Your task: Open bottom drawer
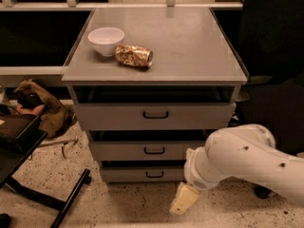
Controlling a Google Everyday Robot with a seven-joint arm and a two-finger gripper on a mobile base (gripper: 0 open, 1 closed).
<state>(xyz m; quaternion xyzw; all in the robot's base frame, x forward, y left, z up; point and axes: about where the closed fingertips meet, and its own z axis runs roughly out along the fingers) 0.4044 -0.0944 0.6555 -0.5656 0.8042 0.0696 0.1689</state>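
The grey cabinet (156, 75) has three drawers. The bottom drawer (123, 175) is the lowest, with a short grey front and a small dark loop handle (154, 175); it looks shut. My white arm (242, 158) reaches in from the right, low down. The gripper (183, 201) is the cream-coloured tip hanging just above the floor, below and to the right of the bottom drawer's handle and apart from it.
A white bowl (106, 40) and a crushed can (134, 56) lie on the cabinet top. The top drawer (154, 114) and middle drawer (152, 150) sit above. A brown bag (42, 106) and a black stand (47, 194) are on the floor at left.
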